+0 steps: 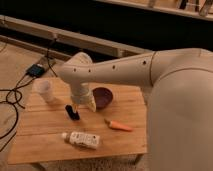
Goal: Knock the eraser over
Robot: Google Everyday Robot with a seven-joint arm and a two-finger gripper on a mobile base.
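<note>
You have a wooden table (131,111) mid-frame: clear cup (45,91) left, purple bowl (103,96) centre, carrot (119,125) and white bottle (82,139) lower down.

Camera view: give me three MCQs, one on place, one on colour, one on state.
1. The pincer is: A just above the eraser; B down at the bottle; C inside the bowl.
2. The bowl's colour: A white; B dark purple; C orange.
3. The bottle is: A upright; B lying on its side; C lifted in the air.

Answers:
1. A, the pincer hangs over the eraser's top, left of the bowl.
2. B, the bowl looks dark purple against the wood.
3. B, the bottle's long side rests on the table.
</note>
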